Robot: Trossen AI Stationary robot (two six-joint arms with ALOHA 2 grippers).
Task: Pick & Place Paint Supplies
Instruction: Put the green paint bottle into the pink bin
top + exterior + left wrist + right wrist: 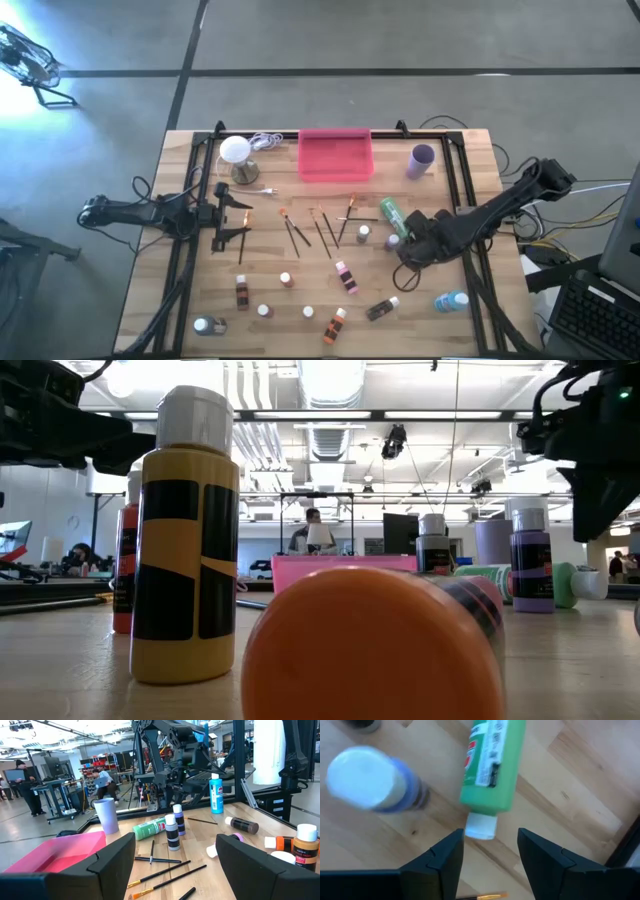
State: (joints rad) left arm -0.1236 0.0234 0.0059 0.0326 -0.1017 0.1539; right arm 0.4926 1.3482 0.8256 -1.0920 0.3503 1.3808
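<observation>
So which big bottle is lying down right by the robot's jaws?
The green bottle, on its side with its white cap toward the right gripper. The blue bottle stands farther off.

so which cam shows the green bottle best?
Right wrist view: the green bottle is large in the upper middle of the frame, lying on its side, white cap toward the open right end effector. High view shows it small, left wrist view farther off, low view mostly hidden.

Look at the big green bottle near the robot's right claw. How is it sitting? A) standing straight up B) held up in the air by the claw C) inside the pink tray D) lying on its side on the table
D: the green bottle lies flat on the wooden table, white cap toward the right gripper, whose open fingers hang above without touching it.
</observation>
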